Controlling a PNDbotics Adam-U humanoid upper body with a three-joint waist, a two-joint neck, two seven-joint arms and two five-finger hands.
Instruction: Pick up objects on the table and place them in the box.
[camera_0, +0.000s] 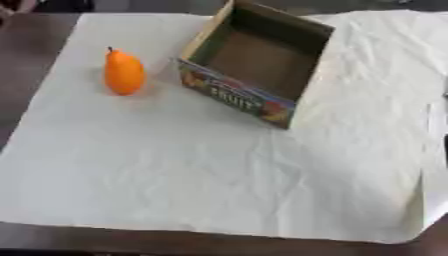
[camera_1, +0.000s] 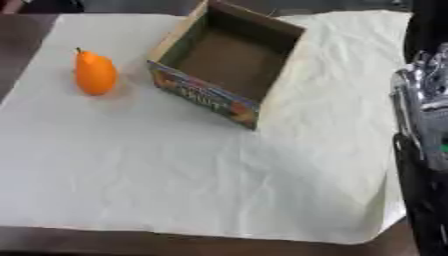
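An orange pear-shaped fruit (camera_0: 123, 73) with a dark stem stands upright on the white cloth, left of the box. The cardboard box (camera_0: 236, 97) sits at the back centre, turned at an angle, with a colourful printed front wall; I see nothing inside it. My right arm shows only in the right eye view, as a black and silver mass along the right edge, and my right hand (camera_1: 425, 95) is somewhere in it, well away from the fruit and to the right of the box. I cannot make out how it is held. My left hand is out of sight.
A crumpled white cloth (camera_0: 219, 170) covers most of the dark wooden table (camera_0: 22, 70), whose bare wood shows on the left and along the front edge. The cloth's front right corner hangs near the table's edge.
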